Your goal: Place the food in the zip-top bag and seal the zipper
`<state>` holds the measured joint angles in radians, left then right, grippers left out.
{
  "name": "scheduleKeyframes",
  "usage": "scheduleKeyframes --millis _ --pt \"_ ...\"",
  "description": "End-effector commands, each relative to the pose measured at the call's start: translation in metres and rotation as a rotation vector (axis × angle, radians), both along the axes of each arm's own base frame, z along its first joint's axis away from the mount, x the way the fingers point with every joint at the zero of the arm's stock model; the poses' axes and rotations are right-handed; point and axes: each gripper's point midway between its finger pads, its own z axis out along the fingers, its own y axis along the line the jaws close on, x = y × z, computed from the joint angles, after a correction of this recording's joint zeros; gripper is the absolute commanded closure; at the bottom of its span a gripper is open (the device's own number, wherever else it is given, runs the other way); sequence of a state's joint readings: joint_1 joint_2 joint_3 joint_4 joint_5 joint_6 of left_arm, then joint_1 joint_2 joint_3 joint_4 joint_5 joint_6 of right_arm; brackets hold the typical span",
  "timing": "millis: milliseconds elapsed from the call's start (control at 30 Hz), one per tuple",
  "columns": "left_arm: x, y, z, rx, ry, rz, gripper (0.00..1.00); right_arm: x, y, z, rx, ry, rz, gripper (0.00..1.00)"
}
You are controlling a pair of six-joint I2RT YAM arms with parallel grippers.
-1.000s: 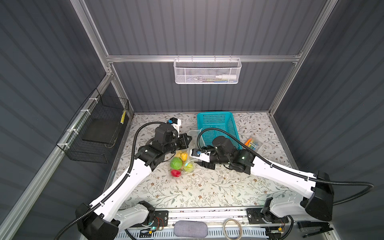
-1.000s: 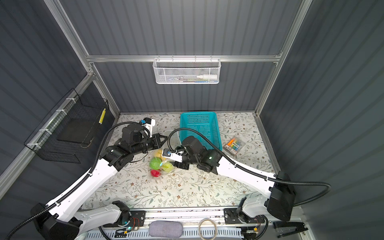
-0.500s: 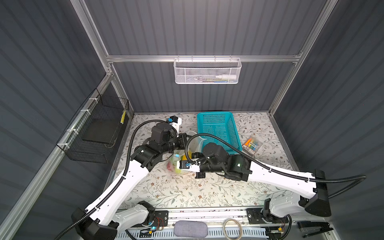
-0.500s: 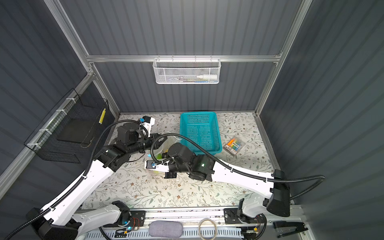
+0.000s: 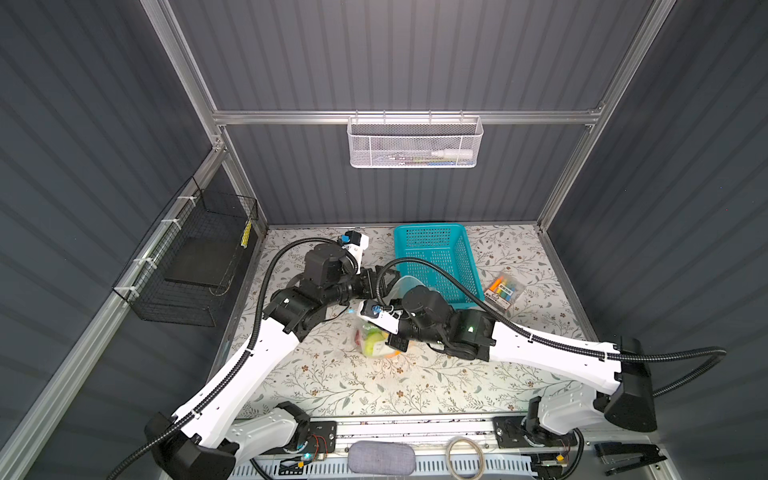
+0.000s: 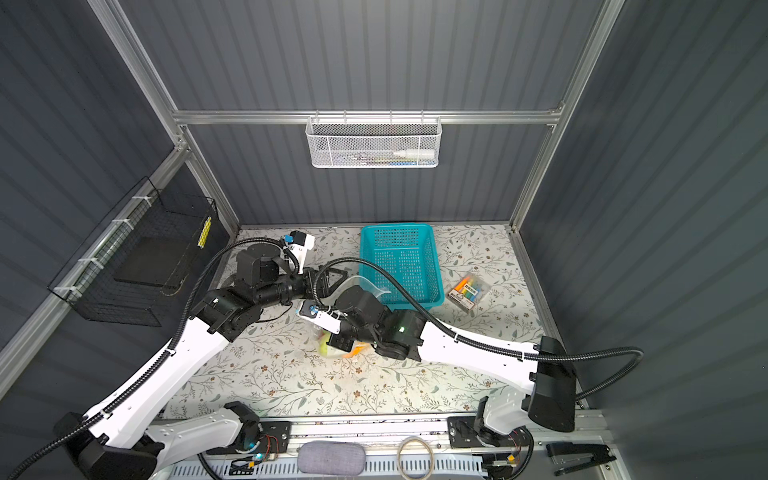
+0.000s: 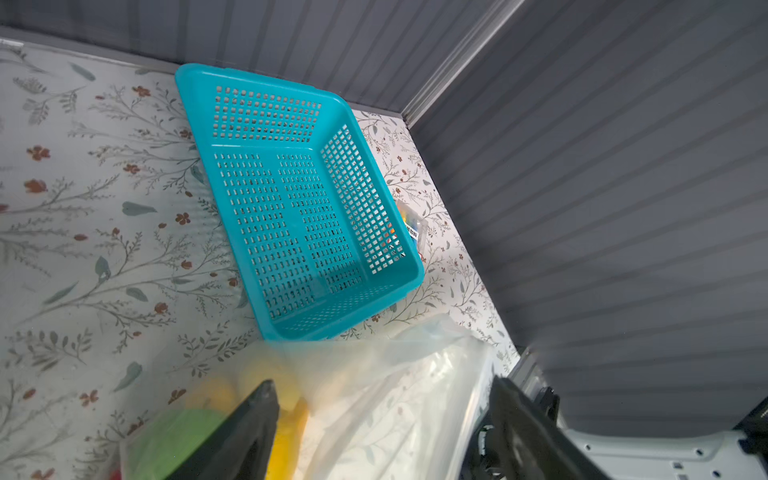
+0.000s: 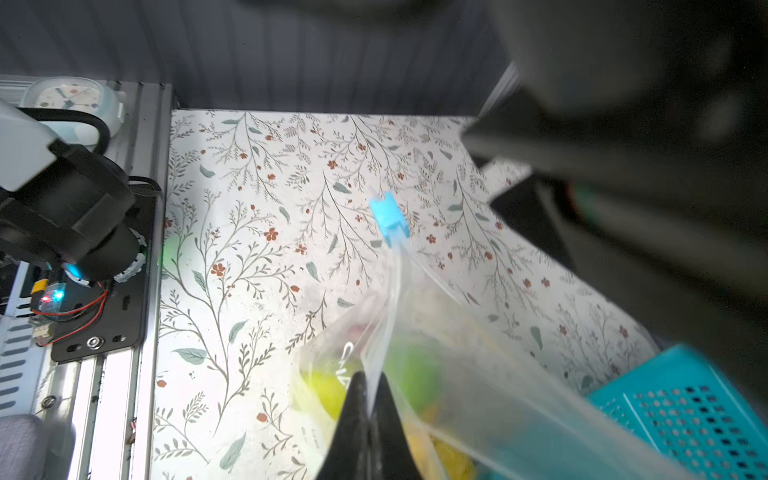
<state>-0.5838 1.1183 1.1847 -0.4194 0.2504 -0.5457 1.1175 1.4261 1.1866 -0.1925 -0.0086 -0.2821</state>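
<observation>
I see even, bright overhead light on the floral tabletop (image 5: 332,386) in both top views, with soft shadows and dim grey walls (image 5: 395,62). My right wrist view blurs badly on the near dark arm (image 8: 623,145); the zip-top bag (image 7: 395,395) looks soft up close.

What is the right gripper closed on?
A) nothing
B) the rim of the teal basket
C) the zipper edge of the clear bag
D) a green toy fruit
C: the right wrist view shows the right gripper shut on the zipper of the zip-top bag.
</observation>
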Motion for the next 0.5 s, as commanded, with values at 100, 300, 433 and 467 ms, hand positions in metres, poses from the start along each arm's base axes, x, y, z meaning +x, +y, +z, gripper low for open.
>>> scheduleKeyframes --millis 100,300,433,467 --pt "-0.009 0.034 0.039 0.024 -0.164 0.103 0.07 0.021 -0.018 0.018 0.151 0.106 -0.095 1.0" --pt "-0.017 0.06 0.042 0.043 -0.236 0.169 0.12 0.055 -0.039 0.023 0.223 0.188 -0.204 1.0" --pt "-0.022 0.064 0.044 0.037 -0.273 0.161 0.2 0.064 -0.052 0.026 0.288 0.249 -0.214 1.0" --pt "-0.023 0.062 0.043 0.037 -0.278 0.147 0.23 0.066 -0.054 0.028 0.307 0.255 -0.213 1.0"
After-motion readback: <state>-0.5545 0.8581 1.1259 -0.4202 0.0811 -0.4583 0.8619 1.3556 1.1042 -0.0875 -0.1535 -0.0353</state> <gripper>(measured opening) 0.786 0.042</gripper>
